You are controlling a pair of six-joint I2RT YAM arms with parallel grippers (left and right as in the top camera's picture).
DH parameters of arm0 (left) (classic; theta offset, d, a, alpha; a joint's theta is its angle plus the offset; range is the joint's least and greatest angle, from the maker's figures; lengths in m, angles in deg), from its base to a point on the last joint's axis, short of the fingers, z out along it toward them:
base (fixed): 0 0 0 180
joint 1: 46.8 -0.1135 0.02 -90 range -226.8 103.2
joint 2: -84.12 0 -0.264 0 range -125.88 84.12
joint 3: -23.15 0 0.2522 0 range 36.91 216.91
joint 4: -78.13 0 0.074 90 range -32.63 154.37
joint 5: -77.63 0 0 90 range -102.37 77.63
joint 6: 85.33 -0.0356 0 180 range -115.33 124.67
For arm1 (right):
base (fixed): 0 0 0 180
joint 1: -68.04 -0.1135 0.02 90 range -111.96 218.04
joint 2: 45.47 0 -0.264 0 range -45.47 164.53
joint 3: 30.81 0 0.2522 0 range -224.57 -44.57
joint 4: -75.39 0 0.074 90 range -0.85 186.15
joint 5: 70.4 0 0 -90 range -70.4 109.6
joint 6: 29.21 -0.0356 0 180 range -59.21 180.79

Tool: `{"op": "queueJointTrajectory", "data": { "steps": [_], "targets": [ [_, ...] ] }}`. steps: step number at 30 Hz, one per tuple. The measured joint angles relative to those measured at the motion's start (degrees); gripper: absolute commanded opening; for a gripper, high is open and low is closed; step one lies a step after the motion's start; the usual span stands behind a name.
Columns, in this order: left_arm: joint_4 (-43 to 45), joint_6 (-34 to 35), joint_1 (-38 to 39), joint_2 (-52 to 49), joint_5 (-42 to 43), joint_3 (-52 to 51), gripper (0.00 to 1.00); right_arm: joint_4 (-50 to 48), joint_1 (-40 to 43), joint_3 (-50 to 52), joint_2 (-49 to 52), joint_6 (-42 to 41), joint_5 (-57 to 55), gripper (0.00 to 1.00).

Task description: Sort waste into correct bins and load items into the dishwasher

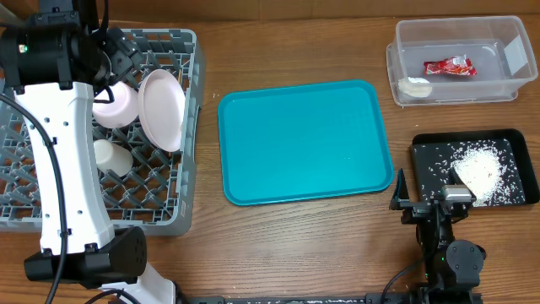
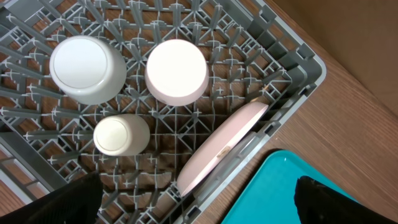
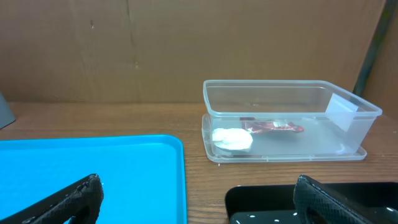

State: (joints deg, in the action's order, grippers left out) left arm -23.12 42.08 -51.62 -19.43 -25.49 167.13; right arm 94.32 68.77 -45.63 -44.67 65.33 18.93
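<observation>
Since the red wrapper (image 1: 449,67) and tissue wad (image 1: 415,87) are seen in the clear tub (image 1: 405,34), rice (image 1: 481,173) in the black tray (image 1: 424,150), and a plate (image 2: 224,146) and upturned cups (image 2: 177,71) in the dish rack (image 2: 311,62), sorting is judged nearly done. The left gripper (image 2: 198,182) and right gripper (image 3: 198,180) are spread wide, empty. Withdrawal is best made straight upward, clear of the leaning plate. No chopsticks or steel bowl can be made out; part of the rack is masked by the left arm (image 1: 59,152).

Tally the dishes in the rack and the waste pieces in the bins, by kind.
Plate: 1
Upturned cups or bowls: 3 (white, pinkish, small white)
Red wrapper: 1
Tissue wad: 1
Rice pile: 1
Total: 7
</observation>
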Motion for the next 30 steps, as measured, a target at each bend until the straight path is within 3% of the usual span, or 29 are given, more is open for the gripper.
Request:
{"op": "queueJointTrajectory", "data": {
  "steps": [21,30],
  "targets": [
    [-0.2,-0.5,0.0,0.0,0.0,0.0,1.00,0.0,0.0,0.0,0.0,0.0,0.0,1.00],
    [-5.1,-2.7,1.4,0.3,-2.2,-3.8,1.00,0.0,0.0,0.0,0.0,0.0,0.0,1.00]
  ]
}}
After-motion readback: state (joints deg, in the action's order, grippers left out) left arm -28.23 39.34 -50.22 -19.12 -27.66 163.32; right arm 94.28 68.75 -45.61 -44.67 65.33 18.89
